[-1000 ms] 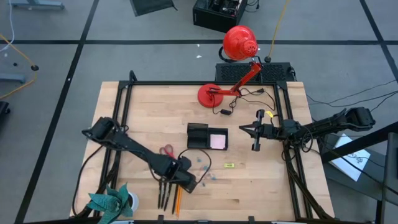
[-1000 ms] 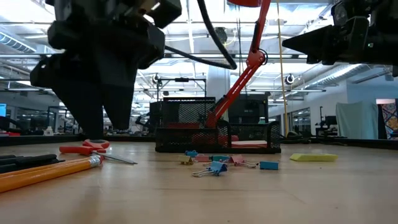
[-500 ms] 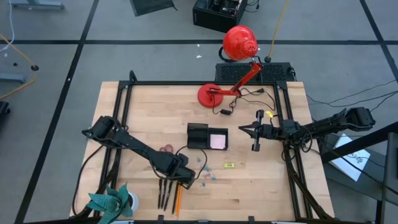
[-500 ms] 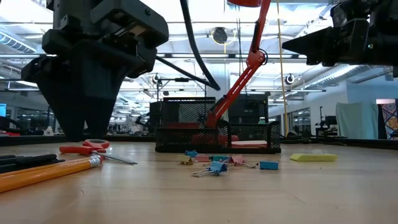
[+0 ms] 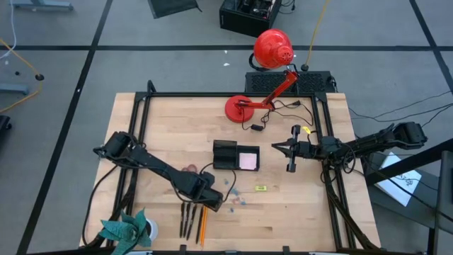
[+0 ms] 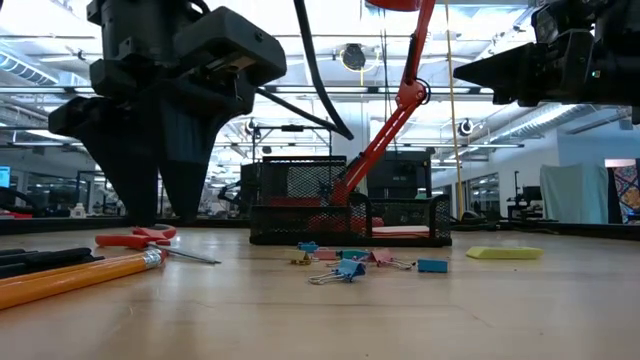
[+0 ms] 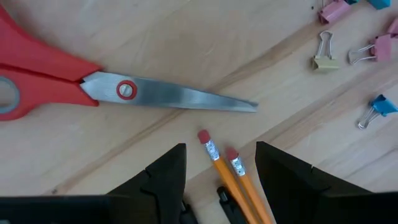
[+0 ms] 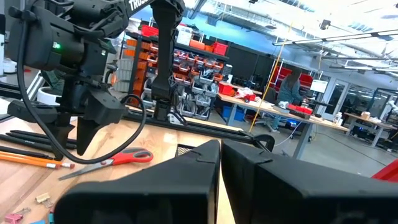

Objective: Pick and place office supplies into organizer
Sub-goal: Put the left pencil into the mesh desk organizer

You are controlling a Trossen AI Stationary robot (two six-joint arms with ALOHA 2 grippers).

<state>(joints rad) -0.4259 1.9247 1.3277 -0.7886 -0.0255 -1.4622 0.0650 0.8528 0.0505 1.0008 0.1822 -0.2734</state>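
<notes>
With its fingers spread, the left gripper (image 7: 221, 177) should descend straight over the two orange wooden pencils (image 7: 231, 180), avoiding the red-handled steel scissors (image 7: 93, 87), then close slowly.

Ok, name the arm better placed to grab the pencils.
Left. Its left gripper hovers open right above the pencils, beside the scissors. The right gripper waits shut, beyond the organizer.
</notes>
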